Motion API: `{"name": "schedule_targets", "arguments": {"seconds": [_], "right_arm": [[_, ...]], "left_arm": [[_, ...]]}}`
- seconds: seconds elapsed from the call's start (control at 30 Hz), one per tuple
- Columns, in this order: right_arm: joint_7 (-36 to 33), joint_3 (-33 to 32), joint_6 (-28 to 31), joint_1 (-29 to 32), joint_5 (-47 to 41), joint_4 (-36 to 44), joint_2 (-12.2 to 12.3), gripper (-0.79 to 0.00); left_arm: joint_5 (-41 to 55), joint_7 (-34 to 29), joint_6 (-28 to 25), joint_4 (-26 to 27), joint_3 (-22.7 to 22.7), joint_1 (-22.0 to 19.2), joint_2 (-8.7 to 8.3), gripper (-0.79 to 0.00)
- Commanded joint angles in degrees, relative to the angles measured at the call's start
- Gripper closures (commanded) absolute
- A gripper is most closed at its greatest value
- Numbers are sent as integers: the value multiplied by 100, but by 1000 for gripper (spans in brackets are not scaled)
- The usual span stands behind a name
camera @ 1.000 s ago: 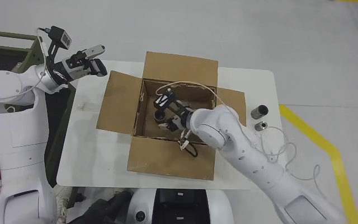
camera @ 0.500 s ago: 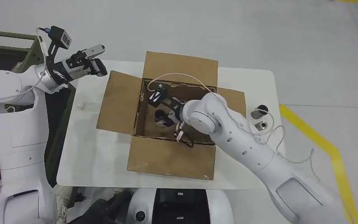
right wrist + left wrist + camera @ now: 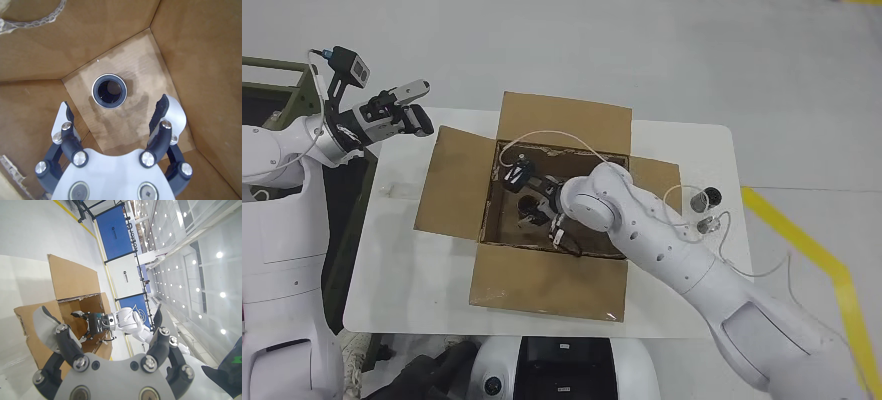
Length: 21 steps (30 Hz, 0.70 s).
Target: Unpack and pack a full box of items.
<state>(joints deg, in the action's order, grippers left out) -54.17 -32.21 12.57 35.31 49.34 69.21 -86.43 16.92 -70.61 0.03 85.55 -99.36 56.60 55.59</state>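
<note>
An open cardboard box [image 3: 452,180] stands mid-table with its flaps spread out. On its floor stands one short metal cylinder with a black inner ring [image 3: 109,91], its open end up. My right gripper [image 3: 113,108] hangs open inside the box, just above and slightly to one side of that cylinder, touching nothing. From the top view it is at the box's far left part [image 3: 515,178]. My left gripper [image 3: 414,108] is open and empty, held in the air beyond the table's far left corner, apart from the box [image 3: 75,289].
Two more metal cylinders [image 3: 705,199] [image 3: 702,226] stand on the table right of the box. A white cable [image 3: 562,140] loops from the right arm over the box. A dark green crate [image 3: 272,95] sits off the table's left side.
My right gripper has shifted left and a little farther back inside the box, with its cable swinging along. The left arm has stayed still.
</note>
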Motion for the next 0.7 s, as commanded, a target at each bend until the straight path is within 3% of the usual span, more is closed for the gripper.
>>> {"name": "schedule_targets", "arguments": {"seconds": [0.0, 0.47, 0.53, 0.67], "right_arm": [[66, 36, 38, -31, -25, -123, -42, -785], [287, 224, 244, -310, -347, -1109, -389, -785], [311, 238, 267, -346, -377, -1226, -434, -757], [327, 276, 296, -397, -395, -1404, -513, -631]], "left_arm": [[0, 0, 0, 0, 0, 0, 0, -785], [0, 0, 0, 0, 0, 0, 0, -785], [0, 0, 0, 0, 0, 0, 0, -785], [0, 0, 0, 0, 0, 0, 0, -785]]}}
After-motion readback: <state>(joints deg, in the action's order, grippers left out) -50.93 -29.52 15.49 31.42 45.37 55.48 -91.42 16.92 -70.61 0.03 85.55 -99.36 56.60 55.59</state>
